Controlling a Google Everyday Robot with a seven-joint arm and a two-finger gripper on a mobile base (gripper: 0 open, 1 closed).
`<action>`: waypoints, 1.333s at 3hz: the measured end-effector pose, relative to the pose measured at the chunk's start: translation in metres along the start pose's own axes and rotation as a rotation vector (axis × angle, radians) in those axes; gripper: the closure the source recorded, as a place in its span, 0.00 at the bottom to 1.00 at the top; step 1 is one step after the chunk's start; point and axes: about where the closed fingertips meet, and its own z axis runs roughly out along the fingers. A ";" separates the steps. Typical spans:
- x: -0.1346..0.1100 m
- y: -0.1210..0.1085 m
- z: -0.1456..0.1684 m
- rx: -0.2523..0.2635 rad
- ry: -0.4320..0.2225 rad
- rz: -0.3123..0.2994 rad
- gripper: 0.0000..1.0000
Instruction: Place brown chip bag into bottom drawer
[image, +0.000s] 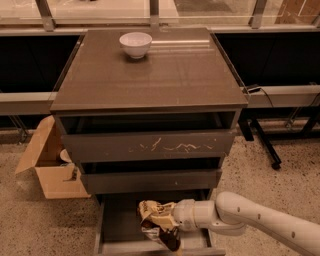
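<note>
A: Nearest: gripper (169, 229) low over the open bottom drawer (119, 227), fingers pinching the brown chip bag (155, 212). Bag sits above the drawer floor, mid-tray.

B: Step?

A: Placing, I'd judge. Next: spread fingers, drop bag, withdraw without snagging the foil. Farther back: scratched drawer (150, 146), white bowl (135, 44) on the desk (190, 75).
</note>
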 end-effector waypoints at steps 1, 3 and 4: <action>0.024 -0.043 -0.015 0.074 -0.023 -0.007 1.00; 0.066 -0.131 -0.022 0.118 -0.064 0.057 1.00; 0.078 -0.152 -0.020 0.126 -0.074 0.087 1.00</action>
